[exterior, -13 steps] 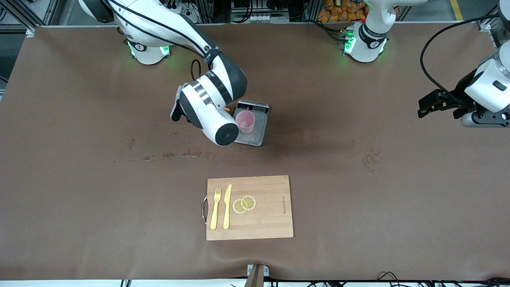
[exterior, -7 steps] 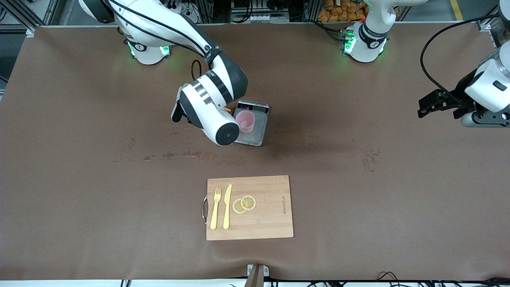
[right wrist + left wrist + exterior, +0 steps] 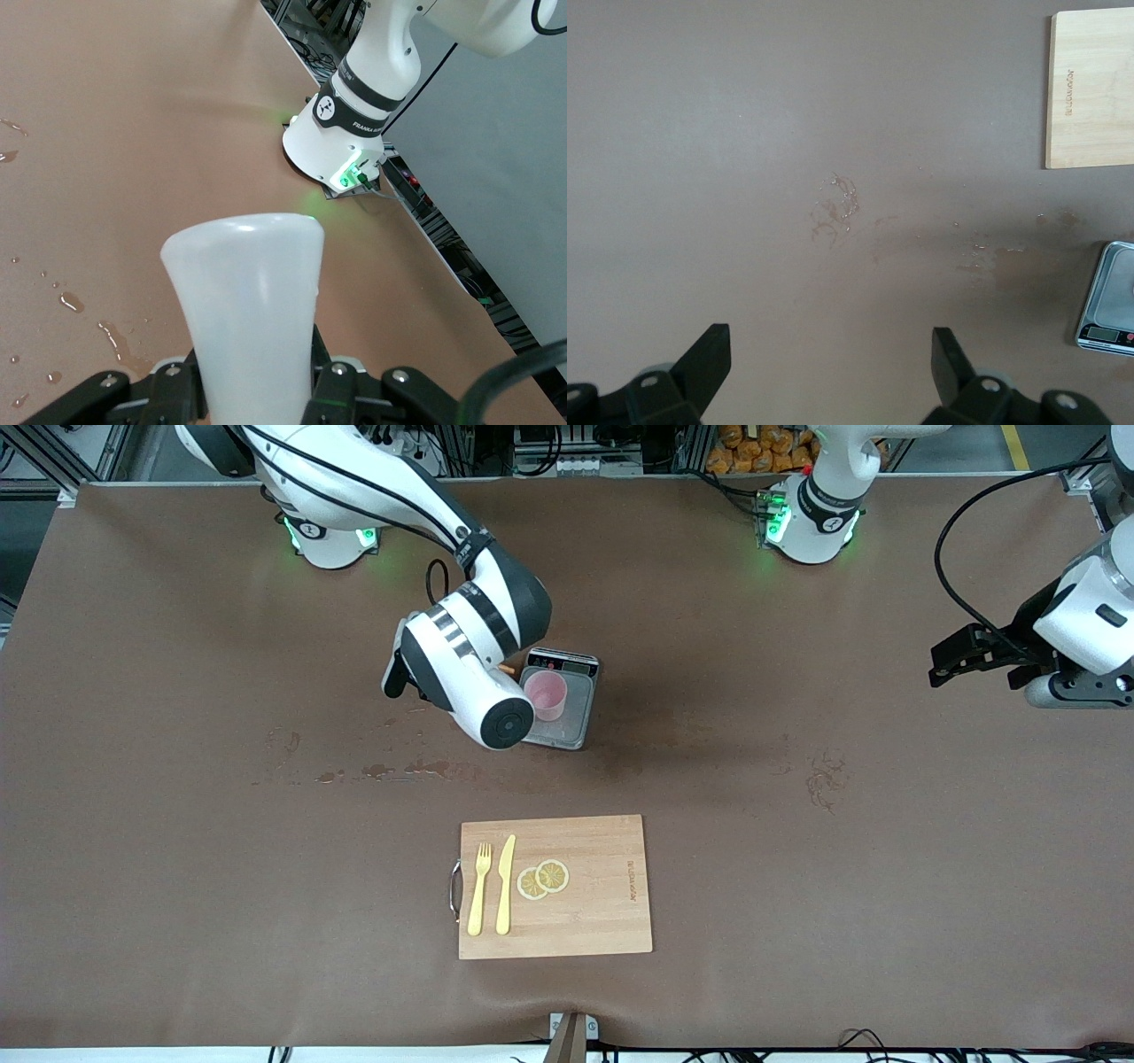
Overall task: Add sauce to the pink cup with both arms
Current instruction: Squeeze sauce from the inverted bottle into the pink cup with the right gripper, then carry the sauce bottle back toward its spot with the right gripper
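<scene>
From the front: brown table [image 3: 797, 886], wet smears around 9 o'clock of the grey scale [image 3: 567, 722]; pink cup [image 3: 545, 694] sits on it. Left wrist: left gripper [image 3: 831, 372] spread wide over stains. Right wrist: right gripper [image 3: 257, 390] clamping the sauce bottle [image 3: 248, 301]

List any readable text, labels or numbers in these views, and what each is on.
"FRANKA": only this part reads, on the left arm's base, right wrist view.
Cutting board: burned-in brand mark near one edge, too small to read.
Scale: display strip and buttons, no digits readable.
Nothing readable on the pink cup or the bottle.
</scene>
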Action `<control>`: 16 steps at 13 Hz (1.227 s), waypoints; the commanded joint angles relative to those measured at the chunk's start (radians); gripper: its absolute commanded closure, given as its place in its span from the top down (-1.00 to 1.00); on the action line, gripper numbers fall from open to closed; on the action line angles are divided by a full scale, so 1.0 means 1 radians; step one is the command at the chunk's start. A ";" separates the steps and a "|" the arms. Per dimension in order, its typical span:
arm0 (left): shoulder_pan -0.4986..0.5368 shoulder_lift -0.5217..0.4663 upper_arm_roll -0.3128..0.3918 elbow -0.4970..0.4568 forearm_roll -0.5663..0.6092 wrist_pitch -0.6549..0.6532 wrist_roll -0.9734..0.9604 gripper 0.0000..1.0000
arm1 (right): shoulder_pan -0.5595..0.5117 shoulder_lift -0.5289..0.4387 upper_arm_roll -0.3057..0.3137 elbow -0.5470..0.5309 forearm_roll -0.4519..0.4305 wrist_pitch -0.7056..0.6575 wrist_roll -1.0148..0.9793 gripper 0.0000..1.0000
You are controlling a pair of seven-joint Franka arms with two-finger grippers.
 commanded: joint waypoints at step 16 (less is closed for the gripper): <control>-0.001 -0.012 0.003 -0.006 -0.001 -0.009 0.007 1.00 | -0.341 -0.182 -0.005 0.014 0.242 -0.029 -0.513 -1.00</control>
